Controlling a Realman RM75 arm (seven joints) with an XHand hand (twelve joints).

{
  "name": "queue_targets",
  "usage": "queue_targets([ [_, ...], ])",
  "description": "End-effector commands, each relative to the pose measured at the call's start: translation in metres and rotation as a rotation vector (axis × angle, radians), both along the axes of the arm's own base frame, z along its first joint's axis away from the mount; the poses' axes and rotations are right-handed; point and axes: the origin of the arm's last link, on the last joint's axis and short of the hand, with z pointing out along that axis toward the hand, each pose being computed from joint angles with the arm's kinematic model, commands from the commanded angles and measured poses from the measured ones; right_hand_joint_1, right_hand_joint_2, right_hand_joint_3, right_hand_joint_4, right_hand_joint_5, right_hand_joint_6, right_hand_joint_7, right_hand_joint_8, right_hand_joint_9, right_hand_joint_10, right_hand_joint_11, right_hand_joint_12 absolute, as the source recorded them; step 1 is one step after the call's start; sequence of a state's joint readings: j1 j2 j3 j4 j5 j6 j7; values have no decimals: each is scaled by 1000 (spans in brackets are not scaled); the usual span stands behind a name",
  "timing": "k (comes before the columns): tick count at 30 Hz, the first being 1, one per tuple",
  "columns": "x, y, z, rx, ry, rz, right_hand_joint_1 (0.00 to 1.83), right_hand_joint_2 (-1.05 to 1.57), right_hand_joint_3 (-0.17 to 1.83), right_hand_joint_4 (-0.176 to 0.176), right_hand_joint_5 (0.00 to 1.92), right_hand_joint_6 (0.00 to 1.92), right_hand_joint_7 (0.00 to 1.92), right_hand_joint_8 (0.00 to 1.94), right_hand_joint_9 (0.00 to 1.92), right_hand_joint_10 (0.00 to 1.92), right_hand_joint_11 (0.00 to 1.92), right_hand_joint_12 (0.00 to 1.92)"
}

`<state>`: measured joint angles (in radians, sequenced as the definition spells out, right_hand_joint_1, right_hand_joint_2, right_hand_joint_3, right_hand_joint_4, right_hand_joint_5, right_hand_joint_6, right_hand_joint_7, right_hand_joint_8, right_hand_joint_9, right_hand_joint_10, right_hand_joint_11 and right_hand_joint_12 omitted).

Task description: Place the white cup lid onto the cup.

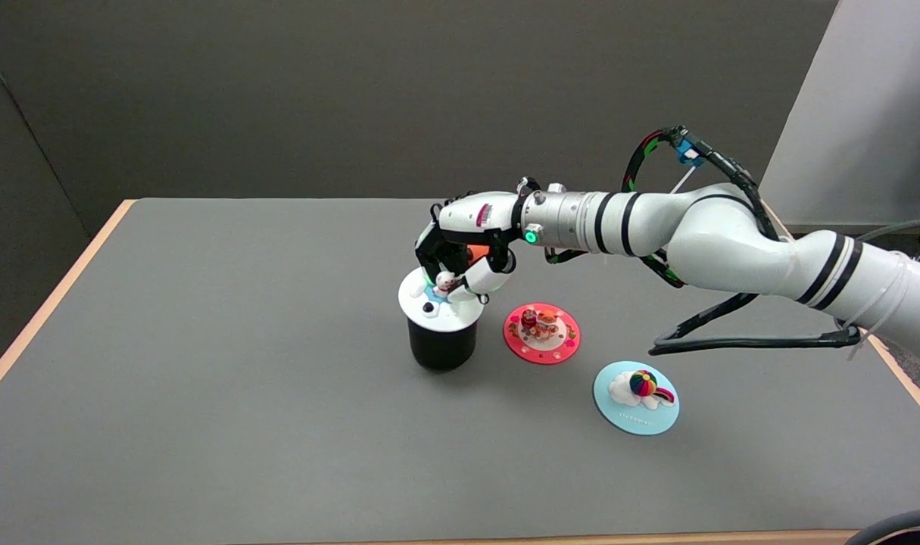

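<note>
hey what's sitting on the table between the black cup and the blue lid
The red lid lies flat on the gray table between the black cup and the blue lid, nearer the cup, as the head view shows.

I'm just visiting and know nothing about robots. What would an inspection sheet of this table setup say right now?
Surface: grey table with a pale wooden edge.
Job's things: white cup lid sits atop the black cup.
Clutter: red lid and blue lid lie flat, right of the cup.
Grippers: right robot hand is over the white lid, fingers on its small figure.
Cables: black cable loops hang along the arm.
Surroundings: grey wall; white panel at right.
</note>
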<state>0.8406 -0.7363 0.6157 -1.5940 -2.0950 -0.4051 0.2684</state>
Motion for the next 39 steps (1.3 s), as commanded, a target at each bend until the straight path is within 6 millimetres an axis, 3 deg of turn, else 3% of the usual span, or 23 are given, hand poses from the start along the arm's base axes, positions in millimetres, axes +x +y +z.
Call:
queue_targets([
  [1,-7,1,3,-11,1,-21,1157,1067,347,21,786,1297,764,1482,761,1172,663,597],
  [39,-5,3,-1,0,-12,-19,1154,1058,369,27,784,1305,759,1488,740,1190,678,558],
])
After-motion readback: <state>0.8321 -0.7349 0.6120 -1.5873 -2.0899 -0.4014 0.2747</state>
